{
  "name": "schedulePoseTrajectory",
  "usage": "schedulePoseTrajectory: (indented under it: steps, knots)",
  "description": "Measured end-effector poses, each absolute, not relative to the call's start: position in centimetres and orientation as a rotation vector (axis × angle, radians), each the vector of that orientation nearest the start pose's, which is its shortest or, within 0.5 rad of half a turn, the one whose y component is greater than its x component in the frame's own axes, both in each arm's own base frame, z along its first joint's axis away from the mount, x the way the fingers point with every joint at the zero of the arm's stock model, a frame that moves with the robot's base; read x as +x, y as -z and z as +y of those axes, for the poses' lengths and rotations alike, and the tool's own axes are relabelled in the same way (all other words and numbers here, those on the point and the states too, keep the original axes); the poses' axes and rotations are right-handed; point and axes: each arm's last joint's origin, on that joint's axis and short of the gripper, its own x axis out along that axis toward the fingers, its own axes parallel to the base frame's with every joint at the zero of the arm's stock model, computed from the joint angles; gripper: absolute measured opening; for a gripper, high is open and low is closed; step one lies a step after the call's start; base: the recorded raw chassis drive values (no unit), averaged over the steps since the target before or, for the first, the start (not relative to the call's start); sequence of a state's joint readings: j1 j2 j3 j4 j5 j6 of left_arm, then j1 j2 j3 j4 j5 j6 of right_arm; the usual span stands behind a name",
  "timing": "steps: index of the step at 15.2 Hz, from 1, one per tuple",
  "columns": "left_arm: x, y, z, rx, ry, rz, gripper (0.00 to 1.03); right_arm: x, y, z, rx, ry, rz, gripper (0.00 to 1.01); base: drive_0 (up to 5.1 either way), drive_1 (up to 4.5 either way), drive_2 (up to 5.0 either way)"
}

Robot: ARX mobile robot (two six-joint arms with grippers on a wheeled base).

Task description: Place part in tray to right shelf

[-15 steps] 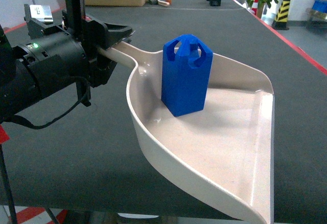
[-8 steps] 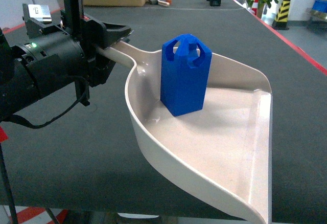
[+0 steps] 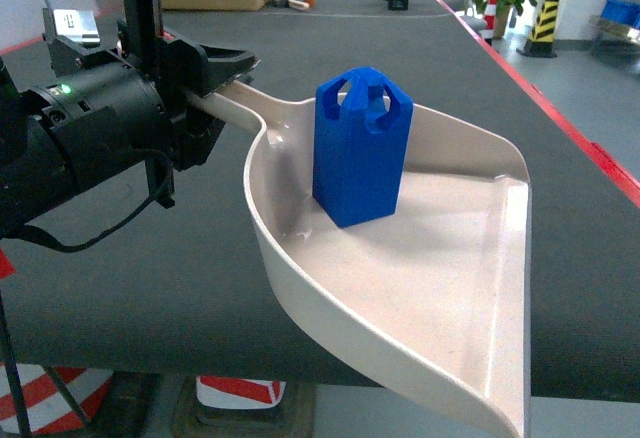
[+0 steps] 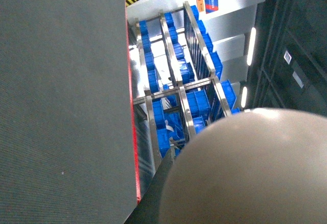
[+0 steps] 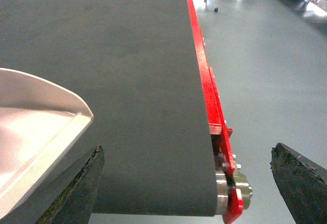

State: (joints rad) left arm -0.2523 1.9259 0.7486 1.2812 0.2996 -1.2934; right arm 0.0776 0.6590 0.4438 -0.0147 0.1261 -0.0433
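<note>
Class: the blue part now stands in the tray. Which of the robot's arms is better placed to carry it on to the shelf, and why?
Probably the left. Its pincer is shut on the tray by the handle, with the part upright inside. The right pincer hangs open beside the tray's front corner, holding nothing.

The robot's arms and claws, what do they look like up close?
The left arm is chunky matte black, with a small green light, a loose black cable and a silver plate on top. The right claw shows only two dark, rough-edged fingers.

A bright blue faceted part [image 3: 362, 146] with a looped, holed top stands upright inside a cream dustpan-shaped tray [image 3: 470, 328], near its handle end.
</note>
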Motion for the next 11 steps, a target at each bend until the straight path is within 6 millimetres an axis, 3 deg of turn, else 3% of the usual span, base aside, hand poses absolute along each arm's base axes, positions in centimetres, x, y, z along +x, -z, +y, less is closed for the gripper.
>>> schedulePoseTrajectory:
  steps: [11]
  knots:
    - [34.22, -15.84, -9.76, -1.251, 0.544, 0.268, 0.12, 15.72, -24.96, 0.86, -0.068, 0.043, 0.229, 0.98, 5.0, -2.44, -2.4]
